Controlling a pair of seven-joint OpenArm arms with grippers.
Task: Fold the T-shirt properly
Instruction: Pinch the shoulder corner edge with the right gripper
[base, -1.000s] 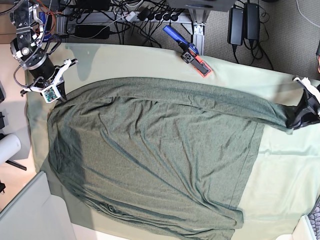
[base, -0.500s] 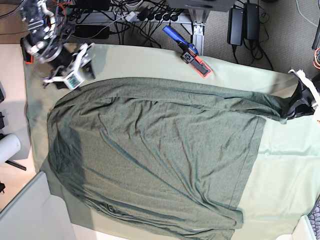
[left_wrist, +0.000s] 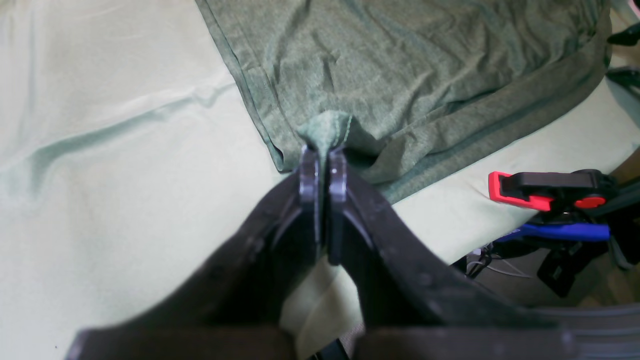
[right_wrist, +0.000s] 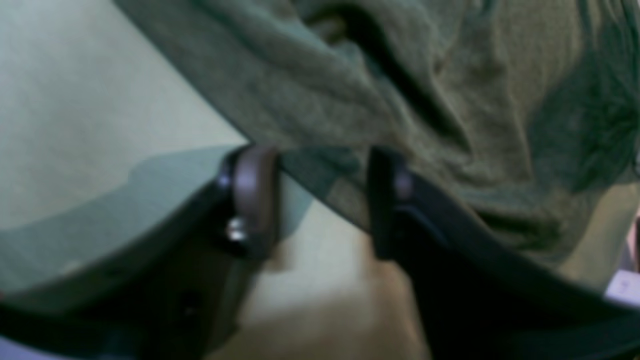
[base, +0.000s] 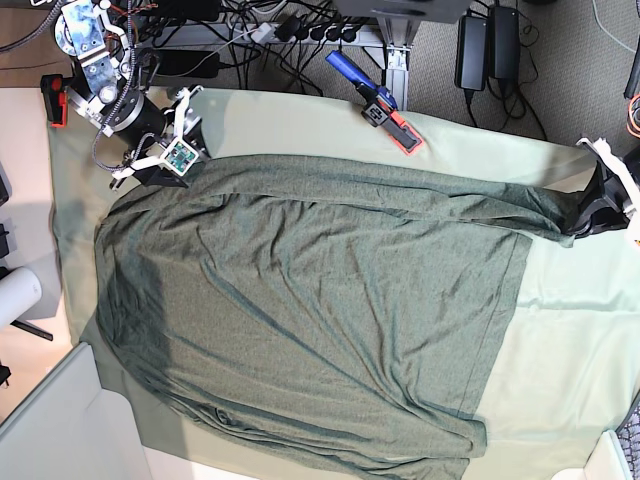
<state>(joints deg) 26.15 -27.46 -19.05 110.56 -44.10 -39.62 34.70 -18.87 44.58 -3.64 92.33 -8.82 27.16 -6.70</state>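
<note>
T-shirt (base: 310, 310): spread wrinkled across the table cover (base: 560, 370). Left gripper (left_wrist: 323, 150): clenched on the shirt's hem corner at the table's edge. Right gripper (right_wrist: 320, 200): fingers parted, apparently straddling the opposite shirt edge; view blurred.

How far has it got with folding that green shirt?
Barely started. The T-shirt lies spread out and wrinkled on the table cloth, with no fold made. The left end effector is pinching one corner; the right end effector is open at the opposite edge, with nothing gripped. All the folds are left.
</note>
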